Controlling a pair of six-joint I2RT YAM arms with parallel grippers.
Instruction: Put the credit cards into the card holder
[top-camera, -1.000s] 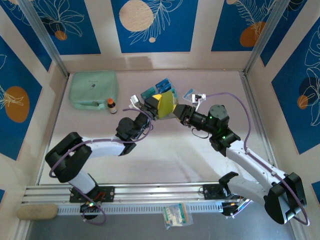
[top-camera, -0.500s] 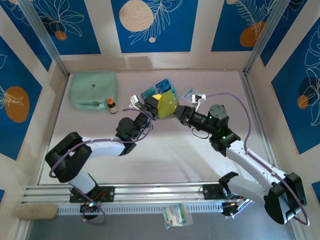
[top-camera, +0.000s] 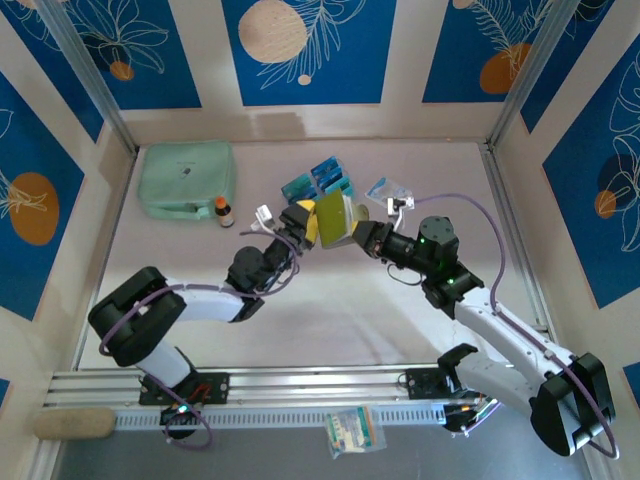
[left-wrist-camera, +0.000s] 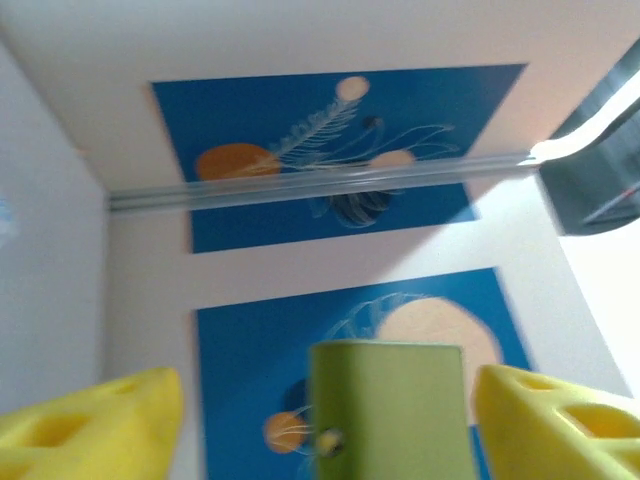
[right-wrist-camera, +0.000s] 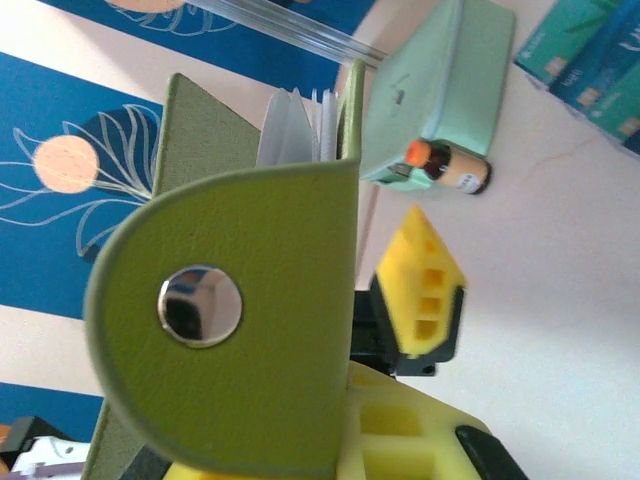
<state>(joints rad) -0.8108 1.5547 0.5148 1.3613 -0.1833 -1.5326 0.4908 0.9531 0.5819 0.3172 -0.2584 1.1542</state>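
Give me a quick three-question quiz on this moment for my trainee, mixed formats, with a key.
1. True or false: the left hand is clamped on the card holder.
2. Where are the credit cards seen from above? A) tucked inside the card holder B) lying on the table beyond both hands C) in the left hand
3. Fill in: the card holder is gripped by the ___ hand.
Key: 1 false, it stands open, clear of the holder on both sides; 2 B; 3 right hand.
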